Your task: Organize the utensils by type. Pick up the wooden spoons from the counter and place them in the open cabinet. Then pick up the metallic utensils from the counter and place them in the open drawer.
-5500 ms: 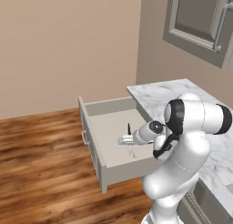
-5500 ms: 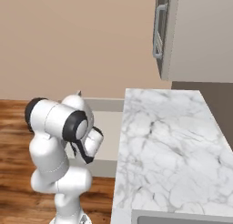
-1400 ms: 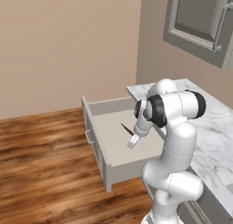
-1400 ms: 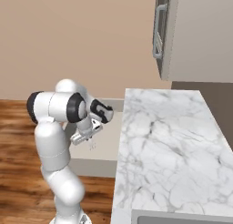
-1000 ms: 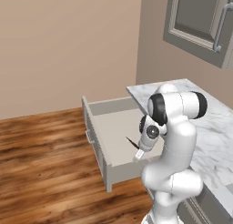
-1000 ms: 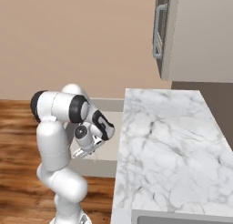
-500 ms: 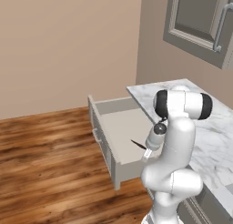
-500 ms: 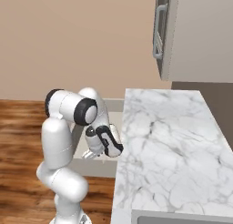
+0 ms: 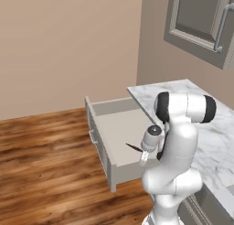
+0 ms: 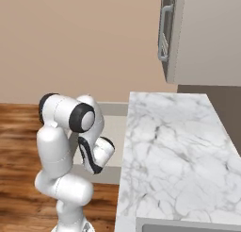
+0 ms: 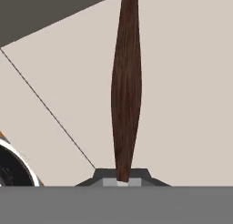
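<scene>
My gripper [image 9: 143,154] is shut on the slim dark-handled utensil [image 9: 133,147], which sticks out to the left just above the near right part of the open drawer [image 9: 119,128]. In the hand view the brown handle [image 11: 126,91] rises straight from the gripper [image 11: 122,177] over the drawer's pale inside [image 11: 182,82]. In the right base view my own arm hides the hand in front of the drawer [image 10: 115,127]. The white marble counter [image 9: 215,146] lies to the right, seen bare [image 10: 174,146]. The wooden spoon and the silver spoon are out of view.
The wall cabinet [image 10: 202,33] hangs above the counter with its door [image 9: 201,18] shut. Wooden floor [image 9: 45,164] spreads to the left of the drawer. The drawer's front [image 9: 98,139] juts well out from the cabinet fronts.
The arm has folded back and down, carrying the dark-handled utensil from above the drawer's middle towards its near right corner. The drawer has shifted slightly.
</scene>
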{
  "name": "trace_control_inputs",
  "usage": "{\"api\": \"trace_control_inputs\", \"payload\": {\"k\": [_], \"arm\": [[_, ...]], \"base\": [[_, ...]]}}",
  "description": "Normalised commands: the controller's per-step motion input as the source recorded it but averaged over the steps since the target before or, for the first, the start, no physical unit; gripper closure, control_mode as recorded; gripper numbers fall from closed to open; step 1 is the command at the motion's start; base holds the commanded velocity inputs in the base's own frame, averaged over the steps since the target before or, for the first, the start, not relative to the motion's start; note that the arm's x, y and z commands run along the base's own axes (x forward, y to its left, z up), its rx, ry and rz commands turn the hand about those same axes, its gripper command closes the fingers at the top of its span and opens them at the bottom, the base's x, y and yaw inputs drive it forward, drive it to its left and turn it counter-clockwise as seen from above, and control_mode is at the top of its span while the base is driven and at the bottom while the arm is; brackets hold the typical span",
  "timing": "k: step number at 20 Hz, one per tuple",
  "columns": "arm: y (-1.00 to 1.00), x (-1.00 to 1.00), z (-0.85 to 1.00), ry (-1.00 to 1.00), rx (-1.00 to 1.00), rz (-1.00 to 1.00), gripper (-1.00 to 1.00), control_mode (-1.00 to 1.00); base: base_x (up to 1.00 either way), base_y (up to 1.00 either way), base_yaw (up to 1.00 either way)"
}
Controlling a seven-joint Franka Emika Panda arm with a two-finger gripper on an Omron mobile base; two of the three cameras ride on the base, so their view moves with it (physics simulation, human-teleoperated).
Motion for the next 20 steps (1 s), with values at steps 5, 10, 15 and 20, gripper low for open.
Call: {"api": "trace_control_inputs", "payload": {"k": [5, 10, 15, 20], "arm": [[0.24, 1.00, 1.00, 0.38, -0.12, 0.14, 1.00, -1.00], [0.09, 0.99, 1.00, 0.23, -0.09, 0.14, 1.00, -1.00], [0.19, 0.97, 1.00, 0.20, -0.14, 0.14, 1.00, -1.00], [0.67, 1.00, 0.23, 0.36, -0.34, 0.01, 1.00, -1.00]], "base": [[0.00, 0.00, 0.00], [0.00, 0.00, 0.00], [0.00, 0.00, 0.00], [0.00, 0.00, 0.00]]}}
